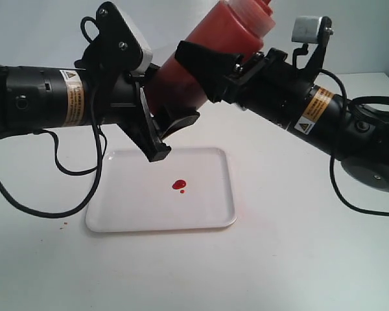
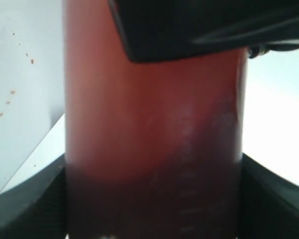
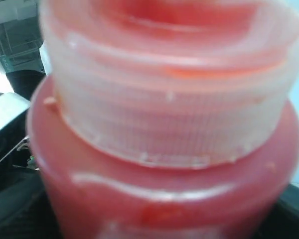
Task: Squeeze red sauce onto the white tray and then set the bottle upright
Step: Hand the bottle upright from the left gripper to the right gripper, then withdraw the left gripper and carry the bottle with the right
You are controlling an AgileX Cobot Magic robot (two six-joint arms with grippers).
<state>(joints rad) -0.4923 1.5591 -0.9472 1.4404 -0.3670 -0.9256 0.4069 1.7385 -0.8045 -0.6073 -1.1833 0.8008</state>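
The flat, low-rimmed white tray (image 1: 136, 207) lies under the bottle (image 1: 214, 39), a translucent red plastic cylinder held aslant above it. Its base sits low toward the left gripper (image 1: 172, 133), its ribbed pale cap (image 3: 169, 114) high toward the right gripper (image 1: 194, 65). Both grippers pinch its wall, the left nearer the base. A glossy red sauce (image 1: 179, 184) blob sits on the tray.

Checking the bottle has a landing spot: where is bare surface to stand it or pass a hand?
In the exterior view, bare table right of the white tray and the strip in front of it. On the tray, clean room right of the red sauce. Crowded over the tray's back edge: left gripper, right gripper and the bottle.
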